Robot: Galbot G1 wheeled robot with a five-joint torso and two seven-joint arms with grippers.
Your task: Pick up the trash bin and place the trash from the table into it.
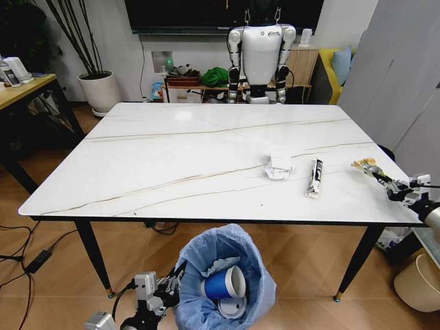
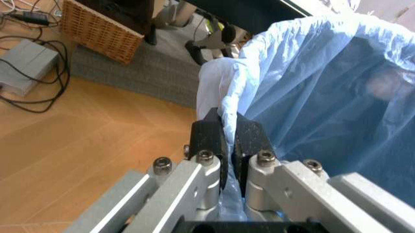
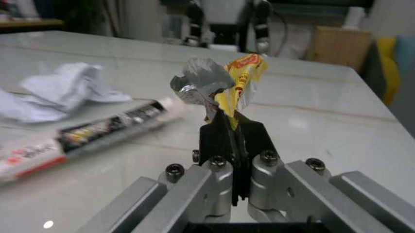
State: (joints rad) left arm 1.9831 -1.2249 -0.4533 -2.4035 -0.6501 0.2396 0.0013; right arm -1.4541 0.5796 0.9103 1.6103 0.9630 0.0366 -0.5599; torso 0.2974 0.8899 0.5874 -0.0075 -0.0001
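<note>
Lowest in the head view, the left gripper [image 1: 180, 269] pinches the near-left rim of the trash bin [image 1: 199, 256], which hangs below the near edge of the table [image 1: 172, 158]; inside its blue bag lie a blue paper cup [image 1: 223, 283] and some white paper. On the marble top, toward the right, rest a crumpled white paper wad [image 1: 278, 166] and just beside it a flattened white tube [image 1: 315, 179]. At the table's right edge the right gripper [image 1: 379, 177] holds a crinkled yellow wrapper [image 1: 364, 164] just above the surface. From the left wrist view, the left gripper [image 2: 227, 130] has its black fingers [image 2: 207, 138] pressed together on a fold of the bin's blue liner and rim [image 2: 224, 92], wooden floor below. From the right wrist view, the right gripper [image 3: 232, 127] is clamped on the yellow and silver wrapper [image 3: 227, 85], which stands up above the fingertips; the tube [image 3: 84, 133] and the paper wad [image 3: 58, 92] lie on the table [image 3: 311, 111] off to one side.
</note>
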